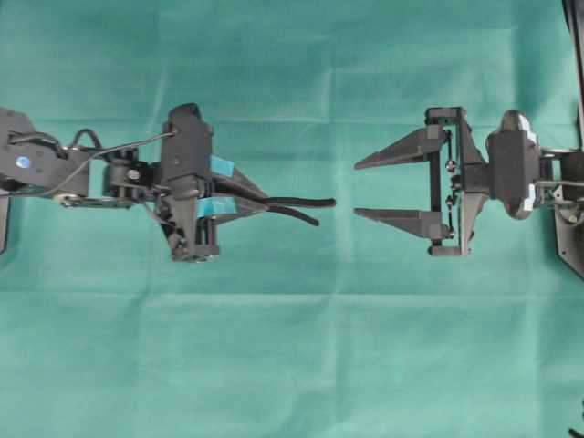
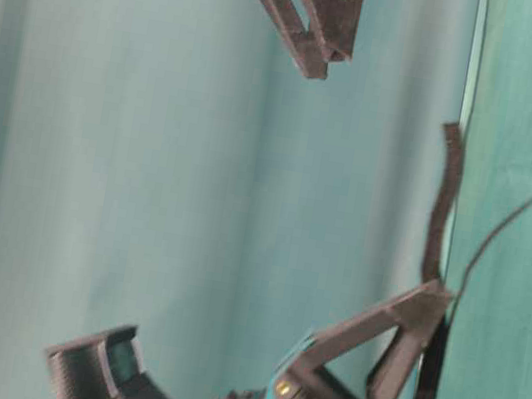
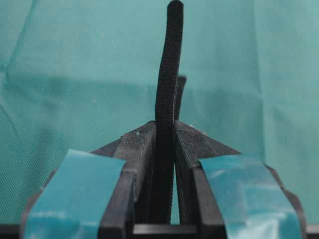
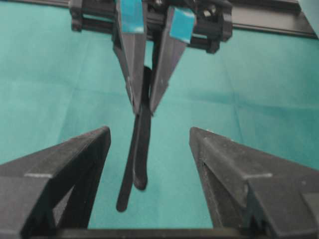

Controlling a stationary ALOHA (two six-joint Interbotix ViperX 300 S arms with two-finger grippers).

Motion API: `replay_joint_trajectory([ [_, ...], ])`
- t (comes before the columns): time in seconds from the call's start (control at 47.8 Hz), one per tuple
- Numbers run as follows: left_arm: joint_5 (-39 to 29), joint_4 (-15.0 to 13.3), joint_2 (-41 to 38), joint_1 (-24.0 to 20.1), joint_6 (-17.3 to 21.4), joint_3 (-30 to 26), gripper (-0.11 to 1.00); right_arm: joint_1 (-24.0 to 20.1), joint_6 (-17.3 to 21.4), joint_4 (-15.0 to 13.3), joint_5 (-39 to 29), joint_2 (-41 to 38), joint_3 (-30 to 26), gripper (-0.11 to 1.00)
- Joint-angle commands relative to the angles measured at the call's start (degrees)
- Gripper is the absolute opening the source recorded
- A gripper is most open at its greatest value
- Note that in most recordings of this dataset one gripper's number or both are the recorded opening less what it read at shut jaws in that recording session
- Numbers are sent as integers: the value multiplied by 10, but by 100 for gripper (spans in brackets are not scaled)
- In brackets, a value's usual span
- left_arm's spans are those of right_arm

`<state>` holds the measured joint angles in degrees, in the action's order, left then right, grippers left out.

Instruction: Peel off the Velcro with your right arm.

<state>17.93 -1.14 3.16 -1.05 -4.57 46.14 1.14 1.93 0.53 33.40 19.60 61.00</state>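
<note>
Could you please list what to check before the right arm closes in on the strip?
1. Slim black Velcro strip clamped in the left gripper with teal-taped fingers: ok.
2. Free ends of the strip's two layers parted, giving a tab to grab: ok.
3. Right gripper with plain black fingers open: ok.
4. Right gripper facing the strip, ends roughly level with the gap between its fingers: ok.
5. Right gripper around one layer: not ok, it is short of the tips.
6. Which layer lies nearer which finger: cannot tell.

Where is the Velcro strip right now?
In the overhead view the Velcro sits left of centre, clamped in the left gripper, its free ends pointing towards the open right gripper.
</note>
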Motion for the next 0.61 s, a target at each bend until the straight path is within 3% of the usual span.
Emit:
replay_joint_trajectory([
  [0.0, 4, 0, -9, -4, 1, -21, 10, 2, -1, -3, 5, 8, -4, 31],
  [0.586, 4, 1, -62, -10, 0, -42, 10, 2, -2, -9, 5, 7, 0, 31],
])
